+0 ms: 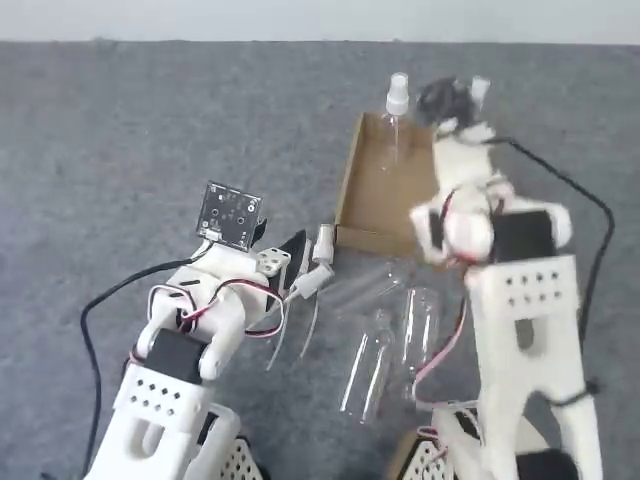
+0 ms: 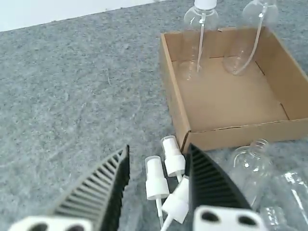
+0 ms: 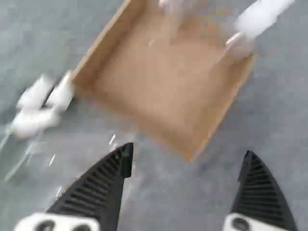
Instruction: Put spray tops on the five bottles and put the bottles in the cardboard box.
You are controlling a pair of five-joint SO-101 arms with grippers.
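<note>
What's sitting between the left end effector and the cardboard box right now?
Three loose spray tops lie on the grey mat between the left end effector and the cardboard box, seen in the left wrist view.

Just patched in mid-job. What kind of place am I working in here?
Likely a lab or hobby test bench, not a factory: a grey felt mat serves as the work surface, a plain white surface lies beyond it, and clear bottles lie loose by a cardboard box.
</note>
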